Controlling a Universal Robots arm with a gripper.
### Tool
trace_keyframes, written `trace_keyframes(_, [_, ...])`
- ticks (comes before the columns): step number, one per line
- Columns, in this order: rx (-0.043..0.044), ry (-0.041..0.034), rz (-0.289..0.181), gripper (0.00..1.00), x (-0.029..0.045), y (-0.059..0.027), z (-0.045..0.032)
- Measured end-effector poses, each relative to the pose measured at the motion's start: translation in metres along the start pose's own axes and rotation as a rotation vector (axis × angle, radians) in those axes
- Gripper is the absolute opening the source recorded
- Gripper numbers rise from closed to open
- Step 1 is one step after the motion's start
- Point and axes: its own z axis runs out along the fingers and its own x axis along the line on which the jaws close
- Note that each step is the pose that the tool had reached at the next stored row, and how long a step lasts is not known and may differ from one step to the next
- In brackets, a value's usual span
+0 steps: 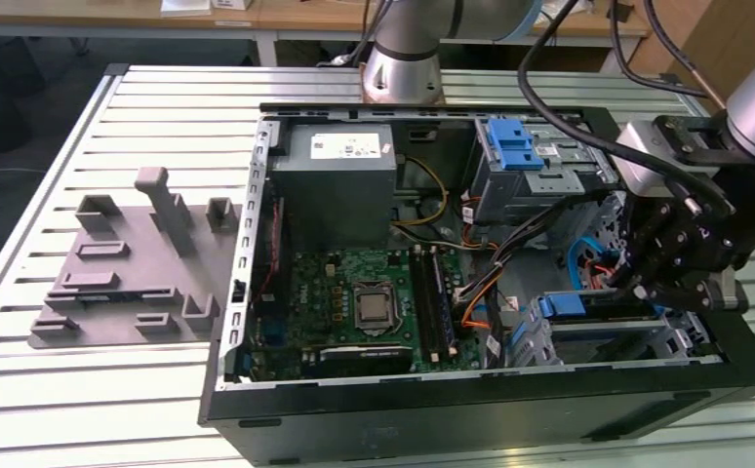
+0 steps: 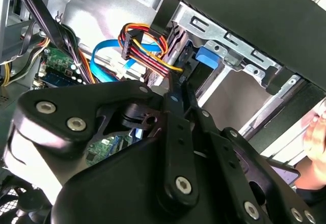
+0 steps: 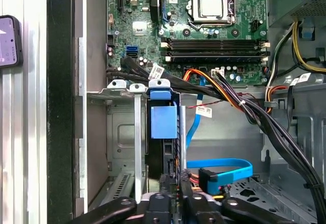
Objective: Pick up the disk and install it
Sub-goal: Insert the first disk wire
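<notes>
The disk (image 1: 595, 310) sits in the drive cage (image 1: 674, 343) at the front corner of the open computer case, on the exterior view's right. Its blue carrier (image 3: 164, 122) shows edge-on in the cage slot in the first wrist view, and its blue tab (image 2: 208, 56) shows in the second wrist view. My gripper (image 1: 638, 288) hangs just over the disk's inner end. The fingers stand close together with most likely something thin between them, and their tips (image 3: 173, 180) (image 2: 177, 84) sit at the disk's edge, beside the red-and-yellow power cable (image 2: 147, 46).
The case holds a green motherboard (image 1: 365, 302), a grey power supply box (image 1: 338, 185), an upper cage with a blue latch (image 1: 514, 146) and loose cable bundles (image 3: 244, 107). A grey fixture plate (image 1: 124, 263) lies on the slatted table. A person's hand (image 2: 316, 132) shows beyond the case.
</notes>
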Motion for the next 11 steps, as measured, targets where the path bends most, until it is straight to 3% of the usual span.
trace_keyframes(1, [0.0000,0.0000,0.000,0.17,0.0000,0.0000,0.0000])
trace_keyframes(2, [0.0000,0.0002,0.000,0.24,0.0000,-0.0001,-0.0001])
trace_keyframes(11, [-0.0012,0.0006,-0.001,0.24,-0.0002,0.0002,-0.0100])
